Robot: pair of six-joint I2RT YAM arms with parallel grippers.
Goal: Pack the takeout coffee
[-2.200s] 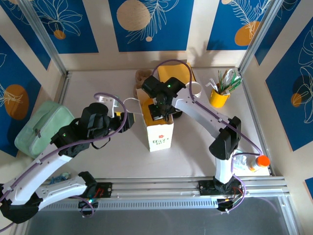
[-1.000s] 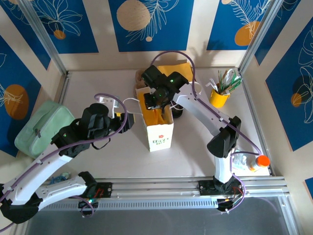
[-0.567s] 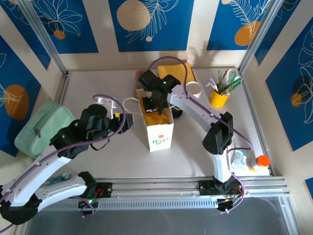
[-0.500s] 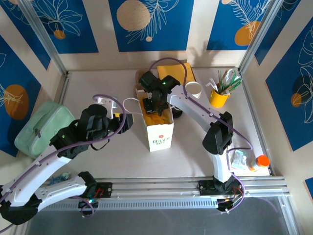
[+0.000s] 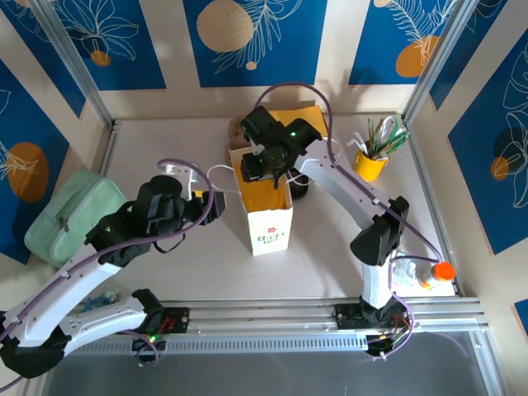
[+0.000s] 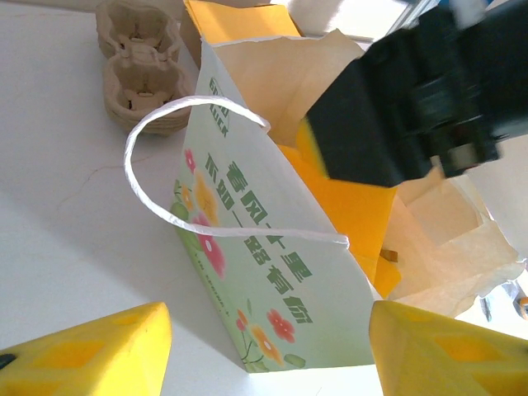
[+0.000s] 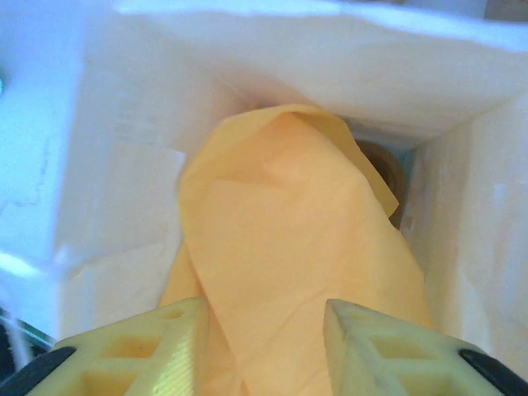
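Observation:
The white paper bag [image 5: 267, 216] with green print stands open at the table's middle. An orange paper sheet [image 7: 289, 256] lies crumpled inside it, and a brownish round edge [image 7: 389, 177] peeks out behind the sheet. The takeout coffee is hidden. My right gripper [image 5: 262, 169] hovers over the bag's mouth. In the right wrist view it [image 7: 264, 318] is open, with the orange sheet below its fingertips and nothing between them. My left gripper [image 5: 211, 203] stands open just left of the bag. In the left wrist view, the left gripper's [image 6: 264, 363] yellow fingers [image 6: 91, 351] frame the bag's printed side [image 6: 247, 239] and string handle [image 6: 153, 206].
Cardboard cup holders [image 6: 139, 66] sit behind the bag, with orange paper [image 5: 304, 120] at the back. A yellow cup of utensils [image 5: 371, 161] stands back right. A green pouch [image 5: 70, 208] lies far left. An orange-capped bottle [image 5: 442, 271] stands near the right arm's base.
My right gripper dipped into the bag with the orange sheet, then lifted and drew back a little, its jaws now wider apart. The left arm has not moved.

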